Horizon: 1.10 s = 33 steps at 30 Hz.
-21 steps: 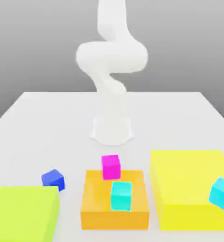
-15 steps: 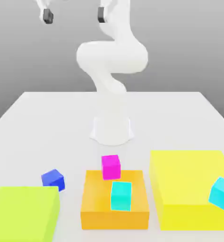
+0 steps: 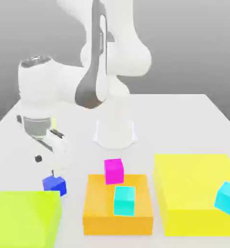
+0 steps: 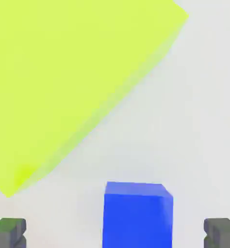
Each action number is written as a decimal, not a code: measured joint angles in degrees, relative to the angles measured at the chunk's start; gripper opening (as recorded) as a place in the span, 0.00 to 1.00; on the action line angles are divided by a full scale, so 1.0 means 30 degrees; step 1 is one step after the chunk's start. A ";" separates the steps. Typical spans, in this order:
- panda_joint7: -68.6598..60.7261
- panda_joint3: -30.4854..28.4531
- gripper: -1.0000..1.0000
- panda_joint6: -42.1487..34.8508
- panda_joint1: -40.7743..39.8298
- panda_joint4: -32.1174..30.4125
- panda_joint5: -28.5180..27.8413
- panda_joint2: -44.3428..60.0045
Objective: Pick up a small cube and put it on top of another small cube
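The royal-blue cube [image 3: 54, 184] sits on the white worktop [image 3: 185, 121], just beside the lime-green block [image 3: 24, 218]. Above it hangs the gripper [image 4: 115, 232], fingers spread wide to either side, not touching it. The turquoise cube [image 3: 124, 200] rests on the orange block [image 3: 118, 218], near a magenta cube [image 3: 114, 171].

Simulated test bench, not a real room: flat white table [image 3: 185, 116] against a featureless grey backdrop, a smooth white robot arm [image 3: 114, 72] at its middle, uniformly coloured blocks [image 3: 194, 193] and small cubes [image 3: 114, 171] without texture.
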 joint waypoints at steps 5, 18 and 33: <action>-0.1120 0.1951 0.50 0.2801 -0.1627 0.0537 0.1559 0.3461; -0.0059 0.1397 0.00 0.0801 -0.1422 0.0063 0.0150 0.0972; -0.1802 0.7469 0.00 -0.8598 0.8074 0.8023 -0.1060 -0.0399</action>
